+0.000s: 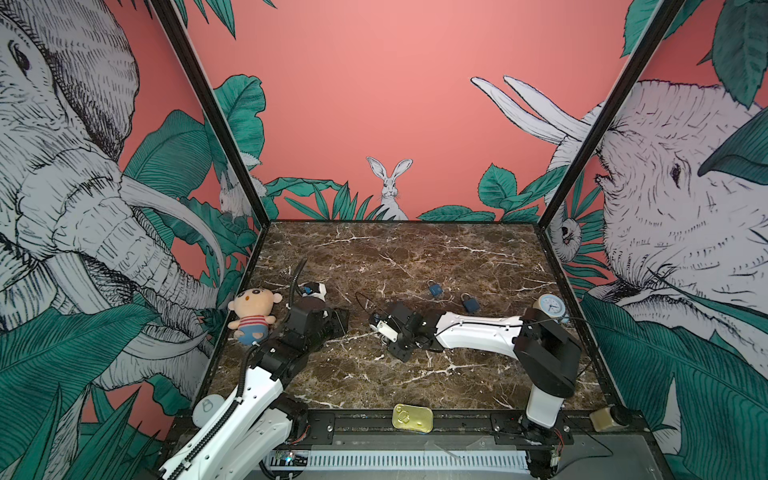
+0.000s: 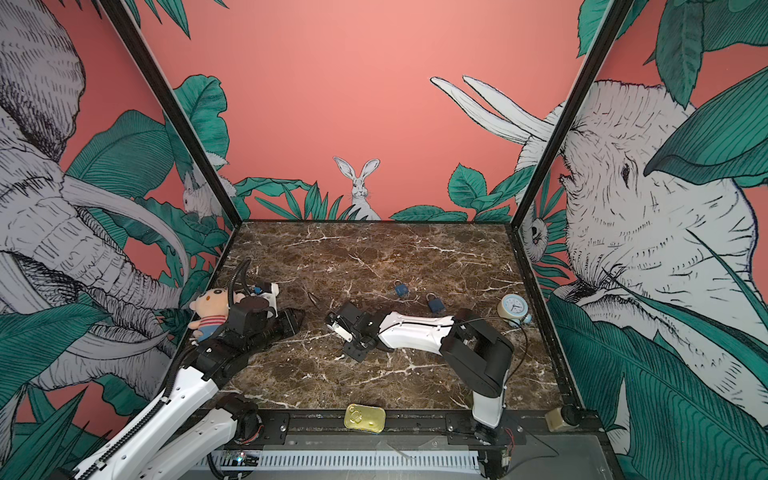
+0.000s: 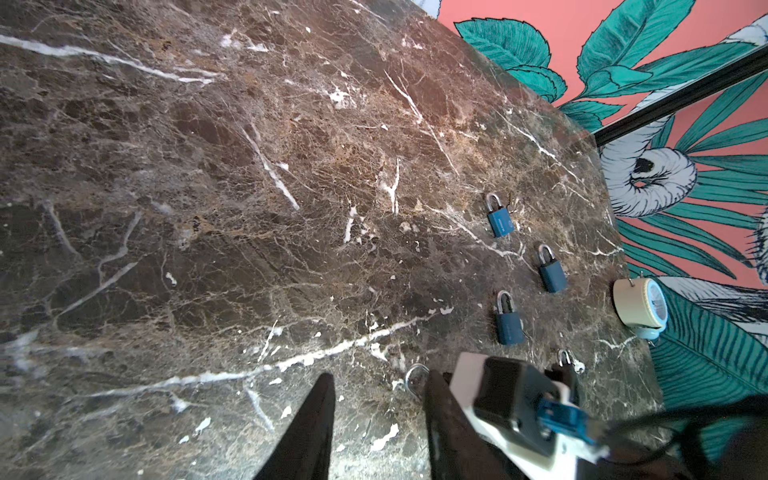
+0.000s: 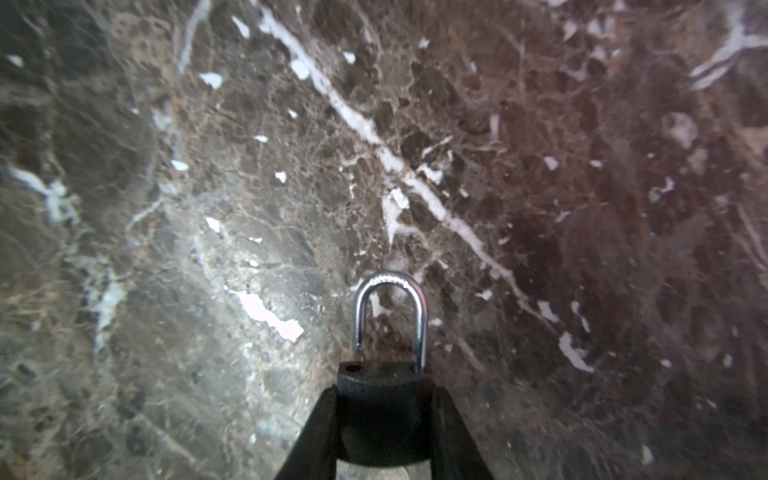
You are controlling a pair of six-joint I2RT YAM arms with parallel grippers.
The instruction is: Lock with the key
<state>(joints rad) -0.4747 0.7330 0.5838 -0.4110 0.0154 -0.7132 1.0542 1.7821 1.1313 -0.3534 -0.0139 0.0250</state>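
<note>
Got padlock body clamped tight between right pincer fingers, shackle sticking out forward, low over mid-counter. Left pincer just beside it: parted, holding nothing. See four padlocks lying flat further right, apart from each other. Alarm clock near right wall.
</note>
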